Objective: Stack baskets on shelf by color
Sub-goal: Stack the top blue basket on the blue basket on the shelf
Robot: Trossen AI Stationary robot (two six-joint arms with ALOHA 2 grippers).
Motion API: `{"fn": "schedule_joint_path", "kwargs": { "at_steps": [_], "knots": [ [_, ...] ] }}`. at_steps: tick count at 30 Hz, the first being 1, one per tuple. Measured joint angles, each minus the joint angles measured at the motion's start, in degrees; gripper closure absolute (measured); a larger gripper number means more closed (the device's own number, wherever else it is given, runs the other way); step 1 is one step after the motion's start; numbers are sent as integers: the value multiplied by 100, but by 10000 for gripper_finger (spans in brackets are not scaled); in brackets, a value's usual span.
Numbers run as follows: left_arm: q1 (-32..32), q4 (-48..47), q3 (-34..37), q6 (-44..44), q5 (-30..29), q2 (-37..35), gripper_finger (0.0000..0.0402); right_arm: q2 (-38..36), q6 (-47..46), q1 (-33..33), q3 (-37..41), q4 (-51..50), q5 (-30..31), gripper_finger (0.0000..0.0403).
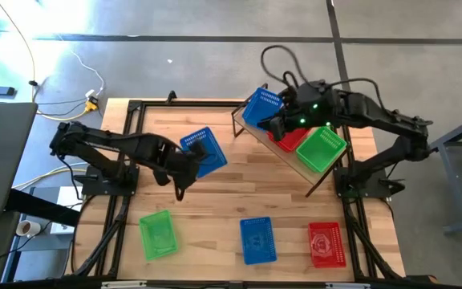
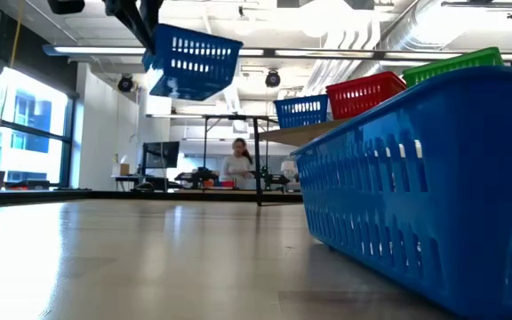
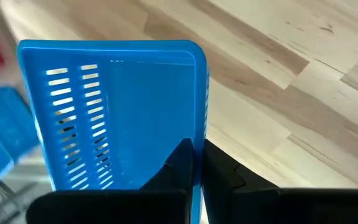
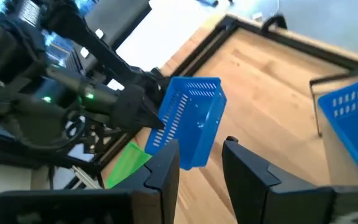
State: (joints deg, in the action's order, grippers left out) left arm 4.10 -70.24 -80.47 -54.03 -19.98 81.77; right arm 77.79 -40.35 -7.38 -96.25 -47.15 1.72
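Observation:
My left gripper (image 1: 188, 158) is shut on a blue basket (image 1: 205, 149) over the table's middle left, and the basket hangs high and tilted in the low view (image 2: 190, 60). On the slanting shelf (image 1: 322, 181) stand a blue basket (image 1: 261, 107), a red one (image 1: 293, 139) and a green one (image 1: 322, 148). My right gripper (image 4: 201, 163) is open and holds nothing, hovering above the shelf (image 1: 274, 127) between the blue and red baskets. A green (image 1: 157, 234), a blue (image 1: 257, 240) and a red basket (image 1: 326, 244) rest flat on the table near its near edge. My left gripper (image 3: 199, 177) pinches the blue basket by one side wall at its rim (image 3: 198, 134). One finger (image 3: 178, 163) is inside the basket and the other (image 3: 221, 173) is outside. The basket is lifted clear of the table and hangs tilted (image 2: 190, 60).
The wooden tabletop (image 1: 239, 189) is bare between the held basket and the three baskets at the near edge. The near blue basket fills the low view's right side (image 2: 425, 187). A black frame (image 1: 127, 112) runs along the table's edges. A person (image 2: 238, 164) stands far behind the table.

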Motion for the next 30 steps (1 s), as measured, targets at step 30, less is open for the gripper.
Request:
{"fn": "schedule_joint_path", "kwargs": {
  "at_steps": [30],
  "knots": [
    [1152, 1084, 2, -2153, 3, 401, 397, 1378, 1568, 590, 0, 194, -417, 295]
  ]
}}
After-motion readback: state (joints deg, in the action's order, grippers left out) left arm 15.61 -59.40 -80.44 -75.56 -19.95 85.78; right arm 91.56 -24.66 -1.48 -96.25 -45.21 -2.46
